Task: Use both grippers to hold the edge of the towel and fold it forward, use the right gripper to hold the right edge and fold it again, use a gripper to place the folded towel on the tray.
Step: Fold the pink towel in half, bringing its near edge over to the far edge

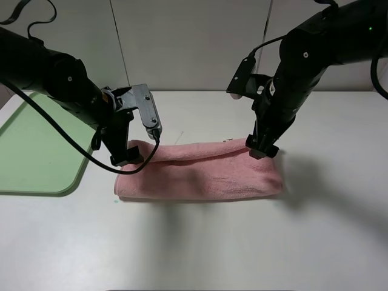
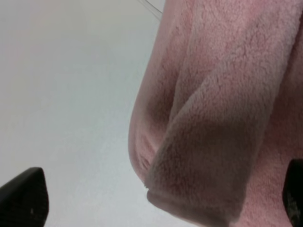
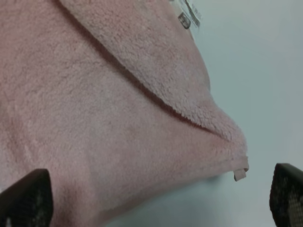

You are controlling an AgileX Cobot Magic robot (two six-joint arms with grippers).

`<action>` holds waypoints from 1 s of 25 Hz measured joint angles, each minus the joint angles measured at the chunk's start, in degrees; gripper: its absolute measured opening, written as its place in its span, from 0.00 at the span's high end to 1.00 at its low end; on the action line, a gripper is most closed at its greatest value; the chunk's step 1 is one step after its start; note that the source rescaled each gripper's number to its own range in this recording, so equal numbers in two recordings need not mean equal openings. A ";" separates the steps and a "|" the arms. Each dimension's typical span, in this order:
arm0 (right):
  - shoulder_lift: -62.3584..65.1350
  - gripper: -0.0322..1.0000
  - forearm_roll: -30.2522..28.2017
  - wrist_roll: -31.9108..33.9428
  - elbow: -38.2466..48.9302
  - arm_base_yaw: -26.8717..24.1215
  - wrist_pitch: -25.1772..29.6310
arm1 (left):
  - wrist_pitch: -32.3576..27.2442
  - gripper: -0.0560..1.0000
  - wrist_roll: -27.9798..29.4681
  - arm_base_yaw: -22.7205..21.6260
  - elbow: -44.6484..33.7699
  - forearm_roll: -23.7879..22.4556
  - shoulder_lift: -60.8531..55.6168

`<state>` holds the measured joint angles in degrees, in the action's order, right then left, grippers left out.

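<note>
Pink fleecy towel [image 1: 200,176] lies folded into a long band on the white matte worktop [image 1: 242,242]. Its two far corners sit directly beneath the left tool [image 1: 127,159] and the right tool [image 1: 262,148].

Only the high camera shows the pale green flat tray with rounded corners [image 1: 36,157]. It lies beyond the left tool, on the side away from the right tool, and apart from the towel.

The wrist cameras show the grips. The left tool [image 2: 156,198] has its black fingertips [image 2: 23,198] spread wide and holds nothing, with the towel's [image 2: 222,118] rolled corner below them. The right tool [image 3: 156,196] gapes just as wide, also empty, above an overlapped layer of towel [image 3: 94,118] and a small white sewn label [image 3: 189,16].

Up close the pile looks soft and nubbly. Pale grey wall panels [image 1: 194,42] stand behind the worktop.
</note>
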<state>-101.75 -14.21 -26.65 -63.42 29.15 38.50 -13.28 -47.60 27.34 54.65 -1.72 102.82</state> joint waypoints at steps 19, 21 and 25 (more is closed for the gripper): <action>7.38 0.00 8.99 3.48 0.00 0.00 6.17 | 10.76 0.00 0.23 -0.04 -0.26 0.00 3.47; 8.39 0.00 9.48 4.18 0.00 0.00 7.06 | 13.28 0.00 0.23 -0.41 -0.26 0.00 3.64; 11.10 0.00 9.99 7.45 0.00 0.00 8.80 | 17.04 0.00 0.23 -2.83 -0.26 0.00 4.23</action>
<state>-90.65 -4.22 -19.20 -63.42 29.15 47.30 3.76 -47.37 24.51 54.39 -1.72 107.05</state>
